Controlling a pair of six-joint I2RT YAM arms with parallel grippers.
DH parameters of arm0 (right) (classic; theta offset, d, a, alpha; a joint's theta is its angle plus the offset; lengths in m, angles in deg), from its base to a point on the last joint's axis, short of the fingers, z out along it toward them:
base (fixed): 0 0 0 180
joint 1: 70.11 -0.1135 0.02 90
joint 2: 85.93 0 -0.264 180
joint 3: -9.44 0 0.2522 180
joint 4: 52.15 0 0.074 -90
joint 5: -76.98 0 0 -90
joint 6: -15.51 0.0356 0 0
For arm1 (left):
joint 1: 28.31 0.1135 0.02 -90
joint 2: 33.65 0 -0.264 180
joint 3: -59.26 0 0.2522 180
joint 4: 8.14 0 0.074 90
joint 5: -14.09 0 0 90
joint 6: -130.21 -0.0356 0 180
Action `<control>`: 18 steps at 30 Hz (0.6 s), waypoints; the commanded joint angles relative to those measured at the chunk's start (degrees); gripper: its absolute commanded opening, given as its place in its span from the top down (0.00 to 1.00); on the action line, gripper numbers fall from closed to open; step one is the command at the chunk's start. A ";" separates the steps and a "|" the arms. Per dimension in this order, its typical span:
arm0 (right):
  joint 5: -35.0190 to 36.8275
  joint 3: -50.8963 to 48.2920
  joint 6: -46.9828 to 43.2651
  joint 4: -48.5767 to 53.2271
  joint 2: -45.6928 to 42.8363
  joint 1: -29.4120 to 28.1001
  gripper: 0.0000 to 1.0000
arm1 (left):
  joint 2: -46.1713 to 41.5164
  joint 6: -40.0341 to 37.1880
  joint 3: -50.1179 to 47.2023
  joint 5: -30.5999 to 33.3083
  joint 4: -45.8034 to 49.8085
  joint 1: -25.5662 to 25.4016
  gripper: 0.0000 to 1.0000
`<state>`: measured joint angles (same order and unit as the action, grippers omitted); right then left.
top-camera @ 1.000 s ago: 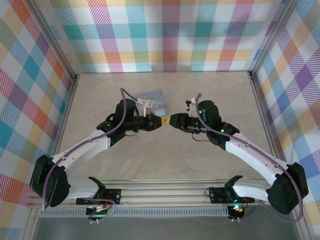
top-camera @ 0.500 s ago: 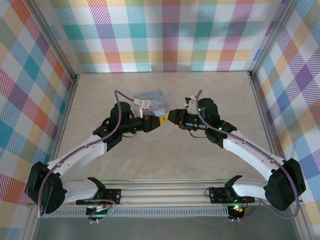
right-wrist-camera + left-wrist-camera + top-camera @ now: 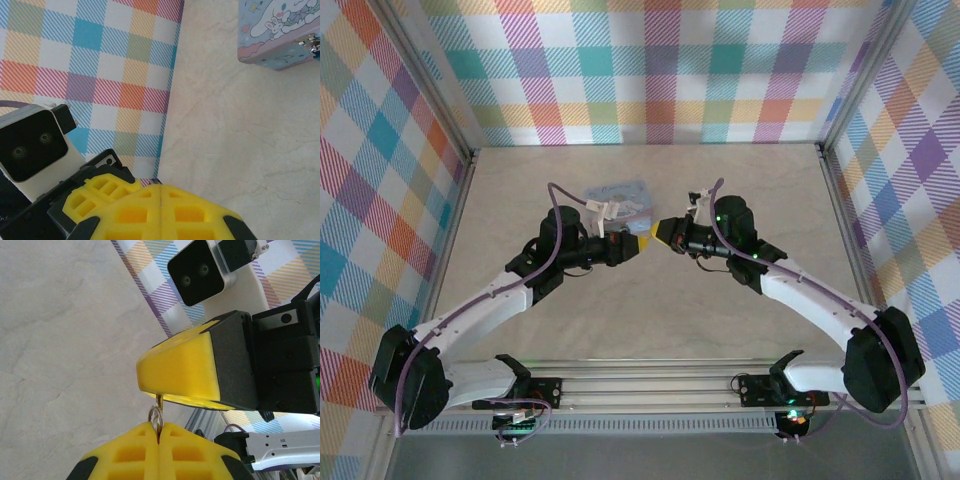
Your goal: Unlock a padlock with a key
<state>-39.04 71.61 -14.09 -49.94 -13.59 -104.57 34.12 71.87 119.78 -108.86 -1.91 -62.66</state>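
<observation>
Two arms, elbows bent, meet tip to tip over the pale marbled table (image 3: 740, 190), near the pastel cartoon tin box (image 3: 277, 30).
The left gripper (image 3: 158, 429), ribbed yellow fingers pressed together, pinches the key (image 3: 159, 401), a thin metal shaft with a wire ring. Its tip touches the right gripper (image 3: 161, 188), whose wedge-shaped fingers are closed.

both the left gripper (image 3: 159, 429) and right gripper (image 3: 155, 371) wear matt yellow moulded-plastic pads, waffle-celled on the back, in matt black housings. the key (image 3: 156, 416) nipped between the left pads is thin bright metal, a silvery ring on a brass-toned stem. the tin box (image 3: 277, 32) has a smooth, softly glossy printed skin, and the table (image 3: 240, 125) is pale, matt, faintly veined like stone.
</observation>
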 commanded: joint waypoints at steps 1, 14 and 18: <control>-0.61 -0.41 -1.67 -4.06 -0.37 0.10 1.00 | -2.11 -2.34 -0.53 -0.12 0.79 0.07 1.00; -2.30 0.43 2.03 -4.61 2.38 0.09 0.69 | -1.77 -2.32 -0.35 2.31 0.50 0.08 1.00; -3.52 -0.16 3.60 -6.60 3.64 0.08 0.74 | -1.86 -2.37 -0.55 3.30 0.20 0.08 1.00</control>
<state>-40.57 71.63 -12.49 -52.71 -10.93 -104.57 33.35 70.56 119.65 -106.67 -1.52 -62.66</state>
